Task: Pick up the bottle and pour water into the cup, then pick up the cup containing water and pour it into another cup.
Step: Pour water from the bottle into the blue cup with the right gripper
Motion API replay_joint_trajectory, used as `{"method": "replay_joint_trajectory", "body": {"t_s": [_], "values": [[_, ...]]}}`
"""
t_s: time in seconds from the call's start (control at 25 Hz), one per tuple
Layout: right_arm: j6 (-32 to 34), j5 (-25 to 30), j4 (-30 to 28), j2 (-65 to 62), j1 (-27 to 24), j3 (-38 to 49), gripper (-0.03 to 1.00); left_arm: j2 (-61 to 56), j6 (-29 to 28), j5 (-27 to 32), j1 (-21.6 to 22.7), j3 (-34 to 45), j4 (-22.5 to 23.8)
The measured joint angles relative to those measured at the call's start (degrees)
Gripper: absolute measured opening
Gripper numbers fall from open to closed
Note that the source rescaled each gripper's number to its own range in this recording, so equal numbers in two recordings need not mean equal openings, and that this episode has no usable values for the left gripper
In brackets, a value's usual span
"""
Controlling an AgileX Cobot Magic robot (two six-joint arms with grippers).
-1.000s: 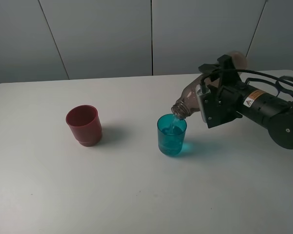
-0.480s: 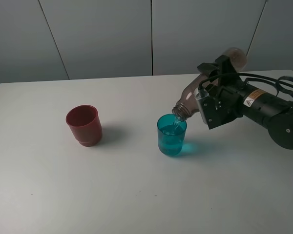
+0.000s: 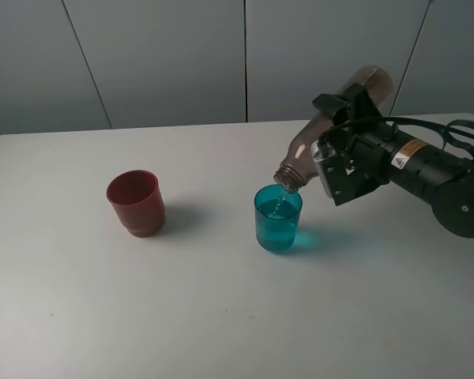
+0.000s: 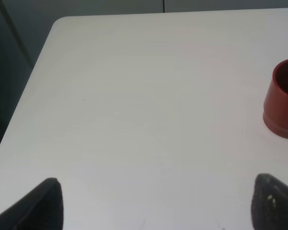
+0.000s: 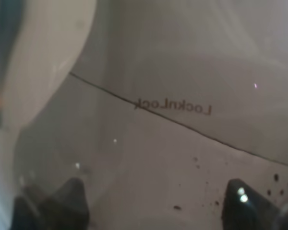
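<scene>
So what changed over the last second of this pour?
The right claw tipped the bottle steeper and lifted its base higher. The bottle's mouth remains just above the teal cup. The claw stays shut on the bottle. The teal cup and the red cup have not moved.

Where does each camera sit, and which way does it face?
Exterior high: mounted high, looking down across the table; shows the right hand holding the bottle tilted over the teal cup.
Left wrist: on the left arm, facing table and red cup; fingertips of the left hand show.
Right wrist: pressed against the bottle; fingertips show.
Shared: red cup; bottle.
</scene>
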Motion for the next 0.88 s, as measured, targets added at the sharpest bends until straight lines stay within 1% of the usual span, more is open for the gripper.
{"method": "replay_joint_trajectory", "body": {"t_s": [0.36, 0.72, 0.88], "values": [[-0.68, -0.25, -1.98, -0.09, 0.00, -0.65, 0.00, 0.00, 0.40, 0.00, 0.00, 0.00, 0.00], [-0.78, -0.25, -2.06, -0.09, 0.00, -0.65, 0.00, 0.00, 0.40, 0.00, 0.00, 0.00, 0.00], [0.14, -0.25, -2.54, -0.09, 0.00, -0.65, 0.00, 0.00, 0.40, 0.00, 0.00, 0.00, 0.00]]}}
